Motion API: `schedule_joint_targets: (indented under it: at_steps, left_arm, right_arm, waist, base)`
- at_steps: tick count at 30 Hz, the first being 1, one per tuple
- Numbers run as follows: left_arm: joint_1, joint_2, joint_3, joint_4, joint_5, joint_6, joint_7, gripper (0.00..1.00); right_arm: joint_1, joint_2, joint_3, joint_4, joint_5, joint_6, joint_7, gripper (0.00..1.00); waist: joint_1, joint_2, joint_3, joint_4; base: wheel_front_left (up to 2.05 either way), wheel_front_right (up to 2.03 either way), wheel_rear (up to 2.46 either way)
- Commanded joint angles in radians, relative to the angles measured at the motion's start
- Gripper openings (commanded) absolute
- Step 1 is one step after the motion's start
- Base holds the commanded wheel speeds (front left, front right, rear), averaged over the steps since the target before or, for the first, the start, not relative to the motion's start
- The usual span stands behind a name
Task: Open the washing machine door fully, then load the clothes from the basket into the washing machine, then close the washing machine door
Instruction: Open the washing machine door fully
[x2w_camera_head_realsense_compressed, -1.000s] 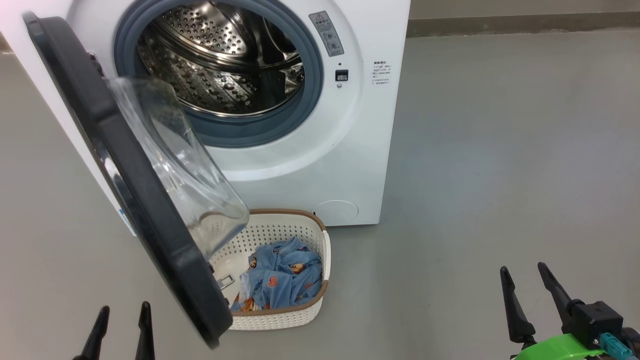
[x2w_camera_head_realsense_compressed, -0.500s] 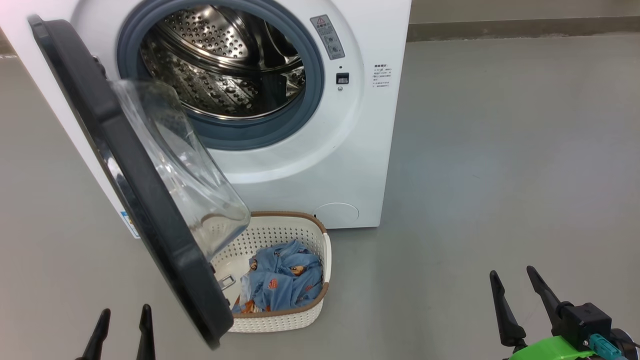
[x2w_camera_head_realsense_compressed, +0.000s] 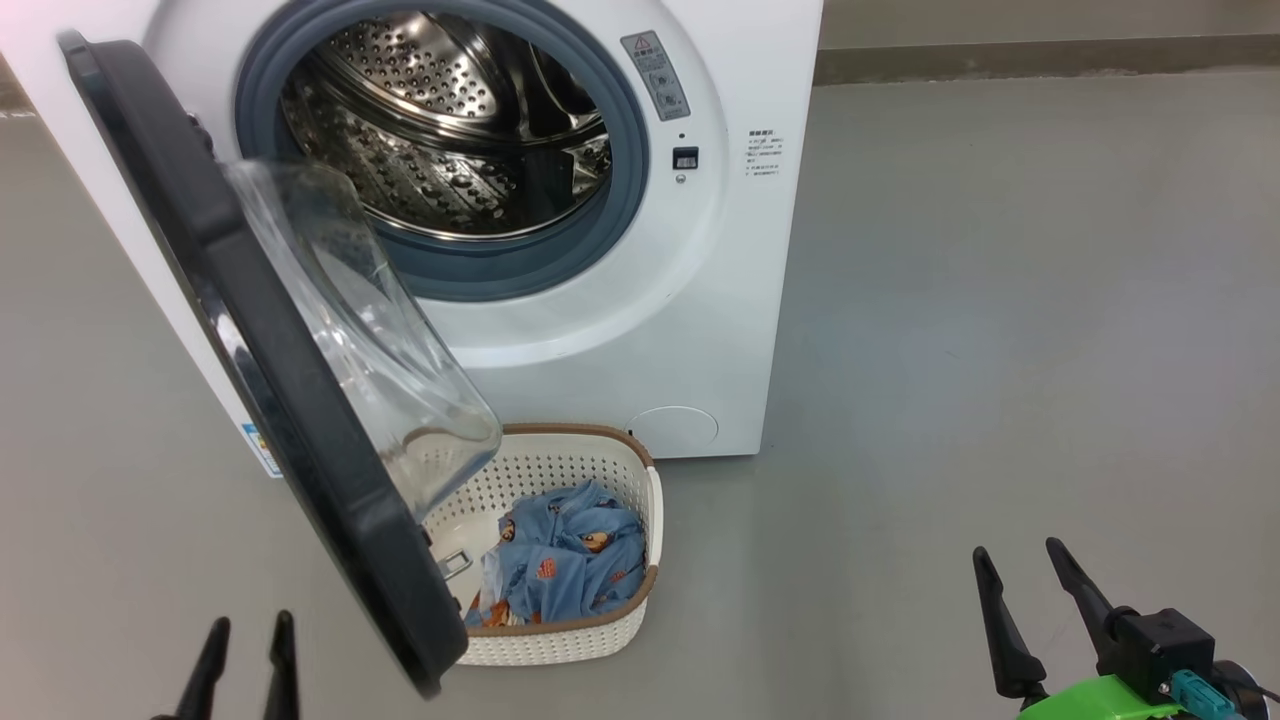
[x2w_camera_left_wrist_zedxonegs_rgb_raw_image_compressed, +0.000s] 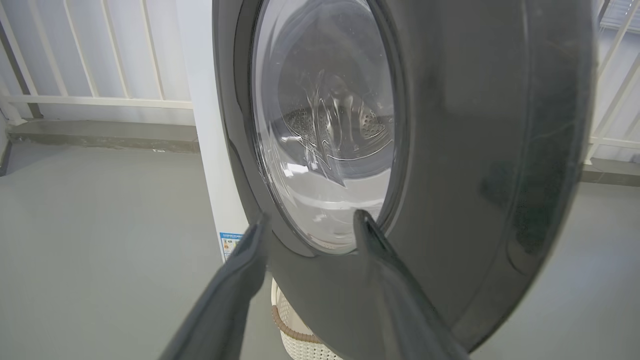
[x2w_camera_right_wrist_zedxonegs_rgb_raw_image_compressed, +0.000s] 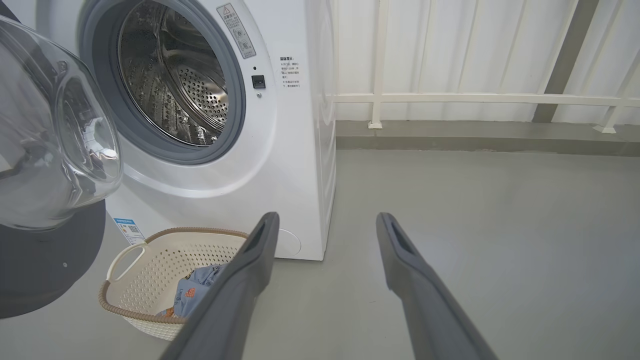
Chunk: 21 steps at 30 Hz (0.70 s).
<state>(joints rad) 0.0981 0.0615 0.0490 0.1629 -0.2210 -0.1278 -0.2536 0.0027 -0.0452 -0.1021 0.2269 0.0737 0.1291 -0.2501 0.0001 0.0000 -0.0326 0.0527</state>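
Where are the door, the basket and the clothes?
door (x2w_camera_head_realsense_compressed: 350, 520), head view, on its black rim.
basket (x2w_camera_head_realsense_compressed: 560, 645), head view, on its front wall.
clothes (x2w_camera_head_realsense_compressed: 570, 560), head view, on the middle of the blue fabric.

You're in a laundry corner of what looks like a balcony or utility space. A white front-loading washing machine (x2w_camera_head_realsense_compressed: 620, 330) stands on a bare grey floor (x2w_camera_head_realsense_compressed: 1000, 300) with a basket (x2w_camera_head_realsense_compressed: 560, 640) at its foot. Behind it a white railing (x2w_camera_right_wrist_zedxonegs_rgb_raw_image_compressed: 475, 98) runs above a low grey kerb (x2w_camera_right_wrist_zedxonegs_rgb_raw_image_compressed: 475, 137).
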Motion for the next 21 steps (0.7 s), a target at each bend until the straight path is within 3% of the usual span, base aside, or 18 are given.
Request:
schedule_joint_targets:
  at_steps: [1,8,15,21]
  left_arm:
    - [-0.025,0.007,0.034,-0.028,0.008,-0.003,-0.008,0.00]
    - [-0.030,0.005,0.048,-0.116,-0.011,-0.003,-0.008,0.00]
    - [-0.063,0.007,0.074,-0.307,-0.024,-0.003,-0.008,0.00]
    - [-0.101,0.050,-0.001,-0.513,-0.016,-0.003,-0.008,0.00]
  right_arm:
    - [-0.010,-0.005,0.029,-0.022,0.014,0.002,-0.012,1.00]
    - [-0.010,-0.005,0.036,-0.021,0.032,0.002,-0.012,1.00]
    - [-0.014,-0.005,0.038,-0.018,0.034,0.002,-0.012,1.00]
    - [-0.013,-0.005,0.039,-0.012,0.034,0.002,-0.012,1.00]
  waist:
    - [0.0000,0.0000,0.000,0.000]
    - [0.0000,0.0000,-0.002,0.000]
    - [0.0000,0.0000,-0.002,0.003]
    - [0.0000,0.0000,0.000,0.005]
  base:
    - [0.00,0.00,0.00]
    - [0.00,0.00,0.00]
    - [0.00,0.00,0.00]
    - [0.00,0.00,0.00]
